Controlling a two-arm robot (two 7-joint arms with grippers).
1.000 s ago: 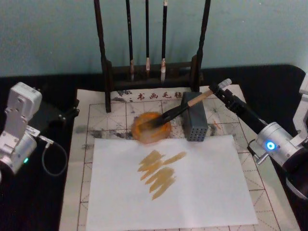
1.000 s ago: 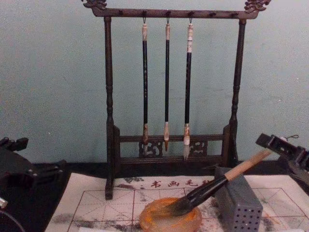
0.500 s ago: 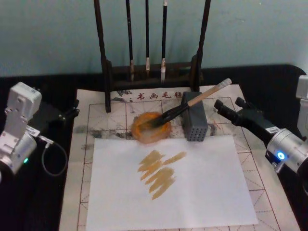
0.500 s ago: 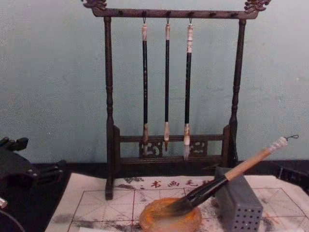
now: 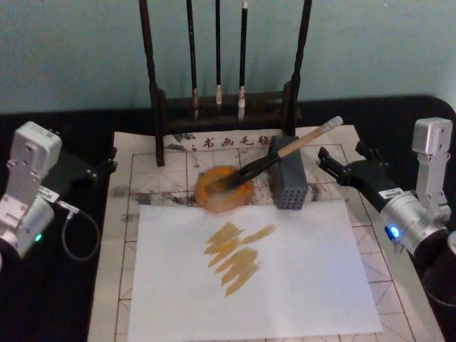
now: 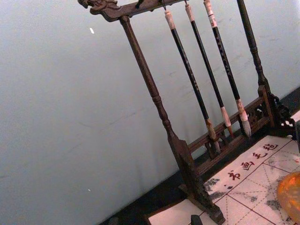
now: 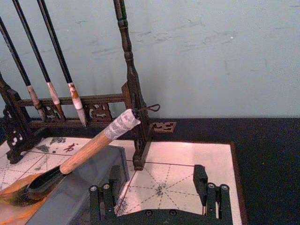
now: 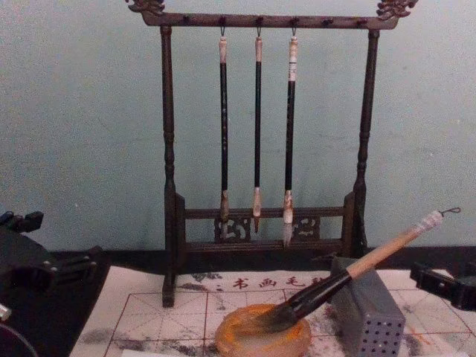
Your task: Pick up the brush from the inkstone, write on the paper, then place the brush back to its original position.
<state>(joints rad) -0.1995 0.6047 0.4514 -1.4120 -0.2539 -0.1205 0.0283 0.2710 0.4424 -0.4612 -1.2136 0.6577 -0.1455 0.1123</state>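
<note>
One brush [image 5: 281, 153] is seen lying aslant, bristles in the inkstone [image 5: 223, 189], handle propped on the grey block [image 5: 287, 182], its wrapped end pointed toward the nearer right gripper [image 5: 344, 165], whose fingers are spread and empty.

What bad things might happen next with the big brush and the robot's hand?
The brush only leans: bristles in the inkstone, handle on the grey block. A bump could roll it off and smear the painted white sheet.

The right end effector is open, close beside the handle's raised end. A careless swing might knock it.

The wooden brush rack stands just behind, so a wide move might hit it.
</note>
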